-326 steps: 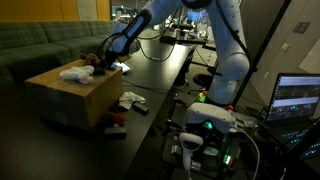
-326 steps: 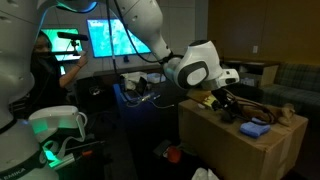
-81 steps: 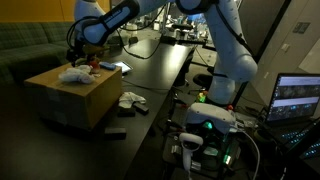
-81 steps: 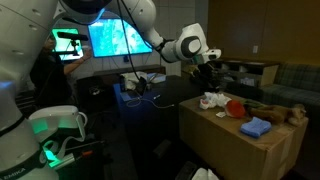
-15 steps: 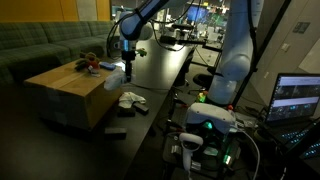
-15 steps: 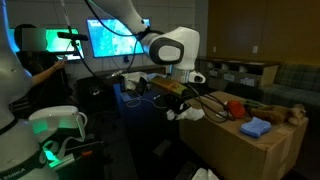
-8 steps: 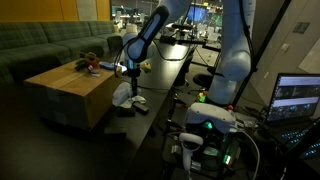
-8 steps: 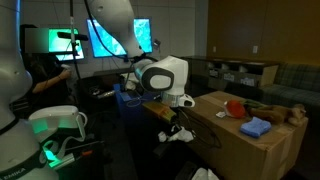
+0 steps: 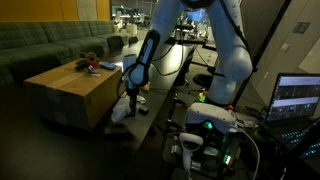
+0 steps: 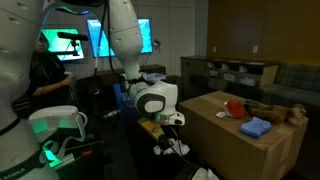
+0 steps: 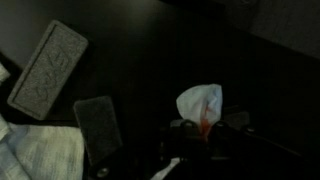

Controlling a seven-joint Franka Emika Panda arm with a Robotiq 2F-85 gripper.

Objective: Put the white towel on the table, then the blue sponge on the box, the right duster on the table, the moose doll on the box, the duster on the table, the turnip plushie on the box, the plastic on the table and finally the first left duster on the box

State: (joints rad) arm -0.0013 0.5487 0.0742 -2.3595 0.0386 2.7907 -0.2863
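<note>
The claw (image 11: 203, 135) is clamped on the white towel (image 11: 198, 100), which bunches between its fingers, low over the table (image 11: 130, 30). The operator should lower until the cloth rests below the claw, then release and lift straight up without dragging it.

Tool (image 10: 172, 141) clamped on white towel (image 10: 164, 150), low beside box (image 10: 215, 140); blue sponge (image 10: 256, 127) atop box.

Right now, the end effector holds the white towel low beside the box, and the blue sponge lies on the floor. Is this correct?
One part is wrong: the blue sponge lies on top of the box, not on the floor, as an exterior view shows. The rest stands: the end effector holds the white towel low beside the box.
</note>
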